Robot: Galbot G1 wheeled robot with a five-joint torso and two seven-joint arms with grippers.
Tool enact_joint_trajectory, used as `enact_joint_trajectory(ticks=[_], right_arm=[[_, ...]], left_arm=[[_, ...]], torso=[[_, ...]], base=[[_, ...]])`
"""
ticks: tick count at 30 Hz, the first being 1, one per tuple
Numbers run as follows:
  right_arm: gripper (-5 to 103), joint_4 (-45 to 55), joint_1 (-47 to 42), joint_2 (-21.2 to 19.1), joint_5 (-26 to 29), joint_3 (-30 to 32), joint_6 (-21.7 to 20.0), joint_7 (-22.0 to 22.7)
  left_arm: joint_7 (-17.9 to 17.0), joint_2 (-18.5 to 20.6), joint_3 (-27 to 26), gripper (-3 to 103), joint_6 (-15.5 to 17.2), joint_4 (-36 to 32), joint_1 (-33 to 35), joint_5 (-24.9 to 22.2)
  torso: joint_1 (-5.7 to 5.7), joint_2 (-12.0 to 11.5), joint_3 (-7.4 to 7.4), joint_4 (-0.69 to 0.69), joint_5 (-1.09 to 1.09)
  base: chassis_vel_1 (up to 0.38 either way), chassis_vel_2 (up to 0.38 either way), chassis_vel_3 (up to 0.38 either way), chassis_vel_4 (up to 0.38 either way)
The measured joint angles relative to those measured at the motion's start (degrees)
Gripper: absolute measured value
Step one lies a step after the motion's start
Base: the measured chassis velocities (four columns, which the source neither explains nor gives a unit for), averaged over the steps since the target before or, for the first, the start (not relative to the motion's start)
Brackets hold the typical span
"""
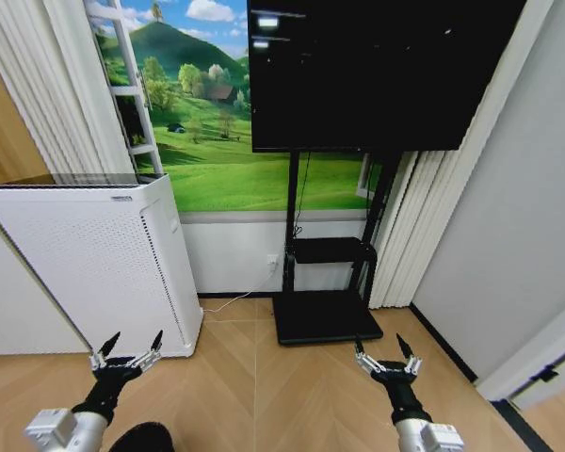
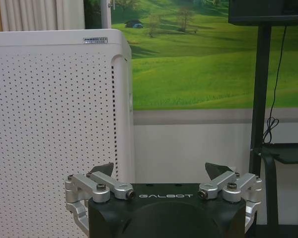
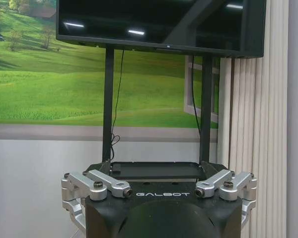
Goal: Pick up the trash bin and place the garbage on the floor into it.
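Low over the pale wood-plank floor (image 1: 264, 377), both arms reach forward side by side, well apart. The left tool (image 1: 130, 345) hangs just in front of the tall white perforated appliance (image 1: 85, 264), its two dark pointed fingertips spread wide and gripping nothing. The right tool (image 1: 384, 352) hangs near the flat black base (image 1: 325, 315) of the black monitor stand, fingertips likewise spread apart and empty.

From the head view, the room lies open ahead: the large dark flat screen (image 1: 377, 71) on its black stand, a wall mural of green hills and blue sky (image 1: 207, 122), white pleated curtains (image 1: 410, 226) on both sides, and a grey wall to the right. A rounded black shape (image 1: 141, 438) sits at the bottom edge between the arms; whether it is the trash bin cannot be told. None of the floor visible ahead carries the bottle or cans.

From the left wrist view, the left tool (image 2: 163, 172) faces the dotted side of the white appliance (image 2: 49, 124) up close, with a small label (image 2: 95, 40) near its top edge, something the head view also shows. Its silver linkages stand splayed, fingertips apart.

From the right wrist view, the right tool's silver linkages are also splayed, though its fingertips are hard to make out. Beyond it are the stand's small black shelf (image 3: 156, 170), its two uprights, and a dangling cable (image 3: 116, 114).
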Motion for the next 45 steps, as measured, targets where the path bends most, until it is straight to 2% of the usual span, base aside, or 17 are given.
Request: enact_joint_trajectory(ticks=[13,15,20,45], right_arm=[[100,0.0,0.0,0.0,0.0,0.0,0.0,0.0],[100,0.0,0.0,0.0,0.0,0.0,0.0,0.0],[100,0.0,0.0,0.0,0.0,0.0,0.0,0.0],[100,0.0,0.0,0.0,0.0,0.0,0.0,0.0]], left_arm=[[0.0,0.0,0.0,100,0.0,0.0,0.0,0.0],[0.0,0.0,0.0,100,0.0,0.0,0.0,0.0],[0.0,0.0,0.0,100,0.0,0.0,0.0,0.0],[0.0,0.0,0.0,100,0.0,0.0,0.0,0.0]], torso=[[1.06,2.4,1.29,0.0,0.0],[1.69,3.9,2.19,0.0,0.0],[2.19,5.0,2.86,0.0,0.0],[2.18,5.0,2.83,-0.01,0.0]], base=[[0.0,0.0,0.0,0.0],[0.0,0.0,0.0,0.0],[0.0,0.0,0.0,0.0],[0.031,-0.028,-0.038,0.039]])
